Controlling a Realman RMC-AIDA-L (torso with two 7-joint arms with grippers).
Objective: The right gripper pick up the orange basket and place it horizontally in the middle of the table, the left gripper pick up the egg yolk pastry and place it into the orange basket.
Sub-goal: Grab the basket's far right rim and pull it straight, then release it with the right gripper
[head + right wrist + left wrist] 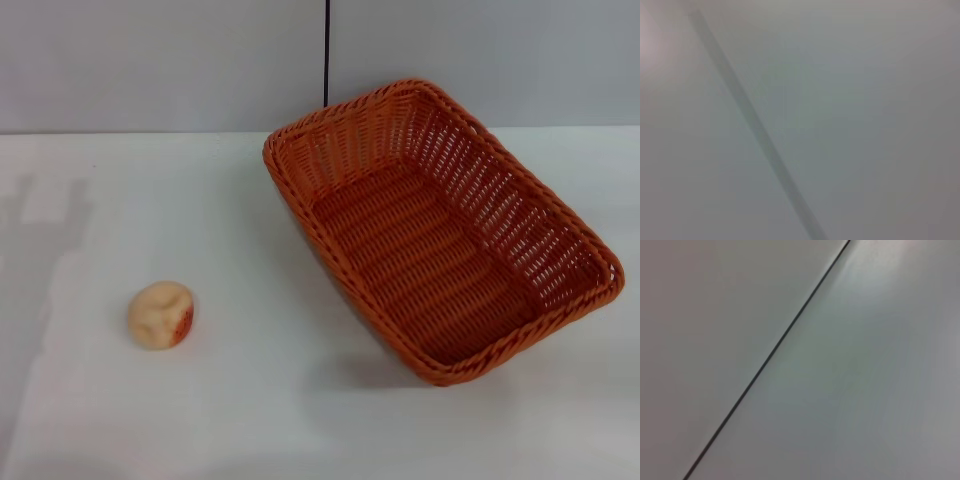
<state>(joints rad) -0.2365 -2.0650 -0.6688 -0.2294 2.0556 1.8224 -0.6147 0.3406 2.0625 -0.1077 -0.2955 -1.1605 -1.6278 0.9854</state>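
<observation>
The orange basket [440, 230] lies on the white table [250, 400] at the right, turned at a slant with one short end toward the back wall; it holds nothing. The egg yolk pastry [161, 315], a small pale ball with an orange-red patch, rests on the table at the front left, well apart from the basket. Neither gripper shows in the head view. Both wrist views show only plain grey surface crossed by a dark line.
A pale grey wall [150, 60] backs the table, with a thin dark vertical seam [326, 50] behind the basket. A faint shadow falls on the table's left side.
</observation>
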